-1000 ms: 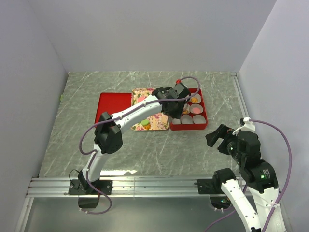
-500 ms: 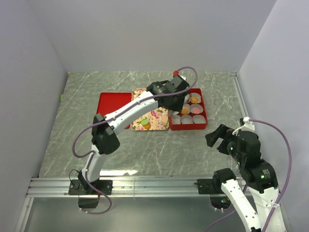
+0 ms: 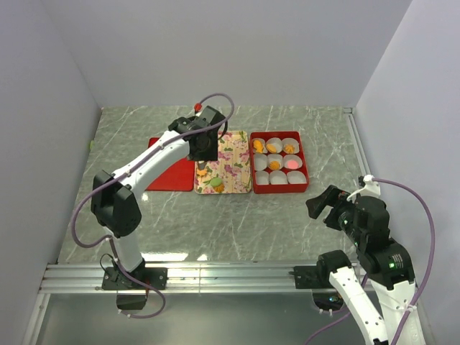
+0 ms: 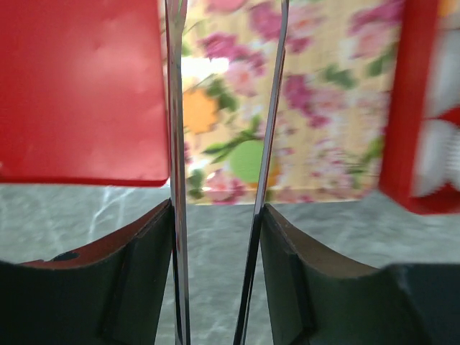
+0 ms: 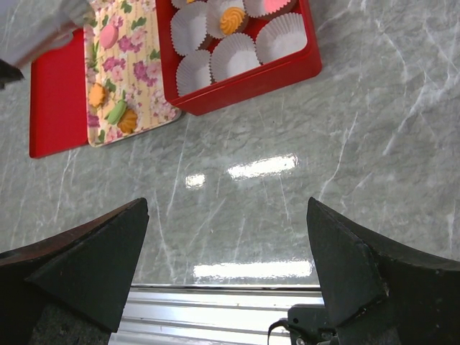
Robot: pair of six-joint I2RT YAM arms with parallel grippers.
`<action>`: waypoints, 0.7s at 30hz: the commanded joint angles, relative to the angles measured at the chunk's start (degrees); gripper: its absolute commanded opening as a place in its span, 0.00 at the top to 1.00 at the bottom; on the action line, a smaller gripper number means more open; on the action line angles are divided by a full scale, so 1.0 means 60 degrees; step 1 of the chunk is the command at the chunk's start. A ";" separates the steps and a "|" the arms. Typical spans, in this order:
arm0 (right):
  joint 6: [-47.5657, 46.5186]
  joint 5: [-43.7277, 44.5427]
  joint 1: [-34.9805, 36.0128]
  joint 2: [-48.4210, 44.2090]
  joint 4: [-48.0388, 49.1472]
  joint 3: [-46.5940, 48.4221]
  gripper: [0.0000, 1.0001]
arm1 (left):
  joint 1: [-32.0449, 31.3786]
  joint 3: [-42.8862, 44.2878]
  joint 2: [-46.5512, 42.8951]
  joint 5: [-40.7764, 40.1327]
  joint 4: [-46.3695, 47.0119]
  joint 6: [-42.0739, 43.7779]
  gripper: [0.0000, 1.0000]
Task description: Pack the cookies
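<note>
Grey marble table fills the floor of the scene, white walls on three sides. Left arm is stretched far out across it; right arm sits folded up close to its base on the near right.

Three flat pieces lie in a row at the far middle: a flat red lid on the left, a floral tray just beside it, and the red box tight against the tray's right edge.

Left gripper is over the seam between lid and tray, on the tray's left side. Its thin jaws stand apart with nothing between them, only the tray's print, two cookies and some table showing through the gap. Right gripper hangs over bare table, well apart from the box, jaws spread wide and empty.

Inside the box, white paper cups sit in a three-by-three grid, and the near row is unfilled.

Now the cookies. Some are in the box: four orange ones and a pink one sit in cups of the far and middle rows. Others are on the tray: a pink one toward the far end, an orange one lower down, then a green and an orange touching at the near left corner. Through the left wrist view, that lone orange piece and the green one show right between the jaws, blurred.
</note>
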 commanded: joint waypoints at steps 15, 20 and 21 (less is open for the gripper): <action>-0.0131 0.0085 0.0054 0.0160 0.0307 0.0020 0.03 | 0.0171 -0.0552 0.0704 -0.0081 0.0212 0.0176 0.46; -0.0175 0.0085 0.0069 0.0335 0.0307 0.0049 0.03 | 0.0171 -0.0097 0.1157 0.0051 0.0212 0.0250 0.47; -0.0175 0.0099 0.0069 0.0350 0.0307 0.0049 0.03 | 0.0185 0.0179 0.1260 0.0037 0.0038 0.0265 0.47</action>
